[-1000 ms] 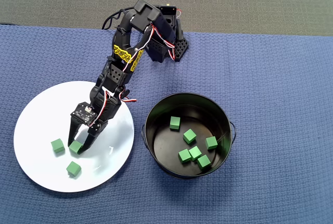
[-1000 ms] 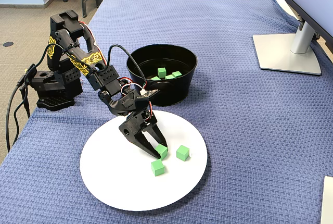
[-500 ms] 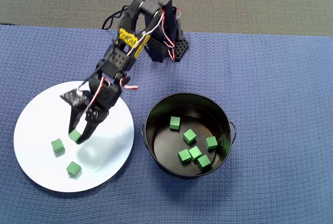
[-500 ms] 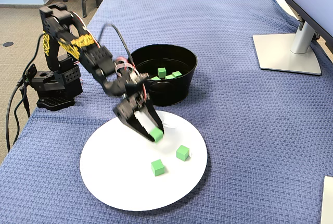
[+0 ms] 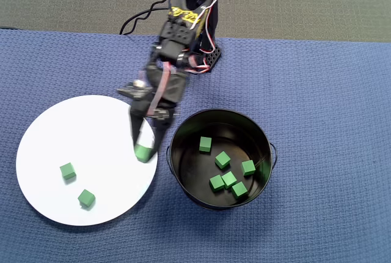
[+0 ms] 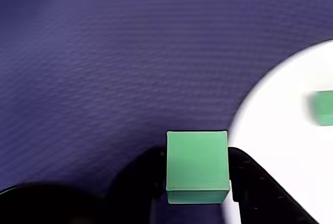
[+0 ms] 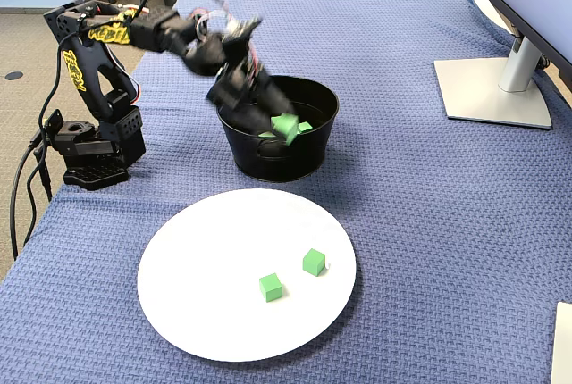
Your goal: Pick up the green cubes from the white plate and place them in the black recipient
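Aloft, fingers (image 6: 197, 203) clamped on a green cube (image 6: 197, 165), near the black bucket (image 5: 183, 177), beside the white plate (image 5: 73, 128).

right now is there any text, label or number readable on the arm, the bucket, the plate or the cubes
Yellow sticker with black marks on the arm's upper link: lettering is there, too small and blurred to read.
Black recipient: no text visible.
White plate: blank.
Green cubes, including the one in the gripper: plain faces, no marks.
Nothing can be quoted.

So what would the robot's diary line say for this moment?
gripper: shut on green cube | carrying toward black bucket | white plate: two cubes left
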